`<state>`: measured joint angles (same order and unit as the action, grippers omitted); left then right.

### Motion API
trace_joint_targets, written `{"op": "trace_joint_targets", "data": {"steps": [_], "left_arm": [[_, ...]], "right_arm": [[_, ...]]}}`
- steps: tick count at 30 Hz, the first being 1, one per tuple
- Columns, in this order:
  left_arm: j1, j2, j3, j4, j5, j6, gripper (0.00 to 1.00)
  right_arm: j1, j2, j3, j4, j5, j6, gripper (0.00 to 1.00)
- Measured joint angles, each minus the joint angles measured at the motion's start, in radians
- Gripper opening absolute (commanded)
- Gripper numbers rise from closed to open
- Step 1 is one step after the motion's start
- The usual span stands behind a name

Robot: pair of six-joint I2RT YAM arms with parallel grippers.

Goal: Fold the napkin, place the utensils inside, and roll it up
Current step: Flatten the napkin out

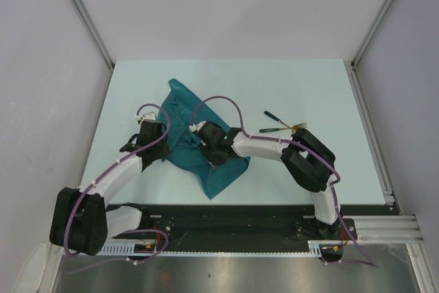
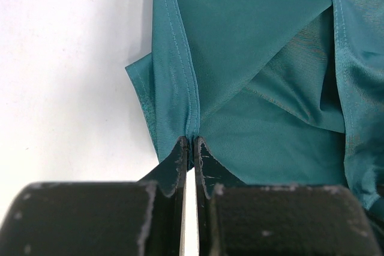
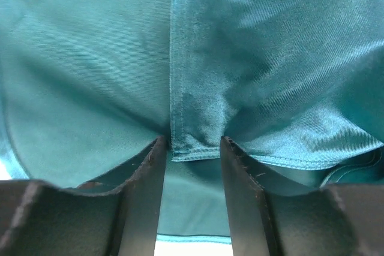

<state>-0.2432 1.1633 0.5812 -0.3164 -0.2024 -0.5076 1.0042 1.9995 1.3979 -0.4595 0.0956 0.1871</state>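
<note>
The teal napkin [image 1: 206,162] lies crumpled on the left middle of the table, lifted where my left gripper holds it. My left gripper [image 1: 162,136] is shut on its stitched hem [image 2: 180,88] at the cloth's left edge. My right gripper [image 1: 199,141] is over the cloth's middle, jaws apart, with a hemmed corner [image 3: 193,130] lying on the cloth between the fingertips [image 3: 157,148]. The two utensils lie crossed on the table to the right of the cloth. One has a dark handle [image 1: 278,119] and a gold head [image 1: 300,126]. The other [image 1: 274,130] lies beside it.
The pale table [image 1: 322,94] is walled by white panels at the back and both sides. A metal rail [image 1: 374,135] runs along its right edge. The arm bases and cables sit at the near edge.
</note>
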Motion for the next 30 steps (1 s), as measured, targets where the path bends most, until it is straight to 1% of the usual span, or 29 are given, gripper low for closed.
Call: {"op": "trace_joint_targets", "data": {"steps": [1,6,7,9,12,13,16,20,26,30], "left_arm": [[0.0,0.0,0.0,0.0,0.0,0.0,0.0],[0.002,0.0,0.0,0.0,0.001,0.0,0.0],[0.002,0.0,0.0,0.0,0.001,0.0,0.0],[0.003,-0.002,0.0,0.0,0.001,0.0,0.0],[0.007,-0.012,0.0,-0.001,0.0,0.0,0.0],[0.009,-0.017,0.0,-0.001,0.001,0.0,0.0],[0.018,-0.035,0.0,-0.001,0.001,0.0,0.0],[0.05,-0.056,0.0,0.0,0.017,-0.001,0.0],[0.094,-0.078,0.002,-0.001,0.048,0.0,0.0],[0.103,-0.08,0.052,-0.039,0.04,0.012,0.0]], "right_arm": [[0.0,0.005,0.001,-0.001,0.003,-0.002,0.33],[0.0,0.01,0.003,-0.001,0.013,-0.004,0.26],[0.0,0.01,0.003,-0.001,0.014,-0.004,0.23],[0.0,0.01,0.003,0.0,0.017,-0.003,0.22],[0.0,0.006,0.003,-0.001,0.022,-0.004,0.16],[0.0,0.003,0.003,-0.002,0.022,-0.004,0.11],[-0.004,-0.013,0.003,-0.013,0.023,-0.003,0.08],[-0.023,-0.056,0.003,-0.036,0.016,-0.004,0.0],[-0.081,-0.131,-0.003,-0.044,-0.014,-0.005,0.0],[-0.134,-0.197,-0.006,-0.06,0.026,-0.025,0.0]]}}
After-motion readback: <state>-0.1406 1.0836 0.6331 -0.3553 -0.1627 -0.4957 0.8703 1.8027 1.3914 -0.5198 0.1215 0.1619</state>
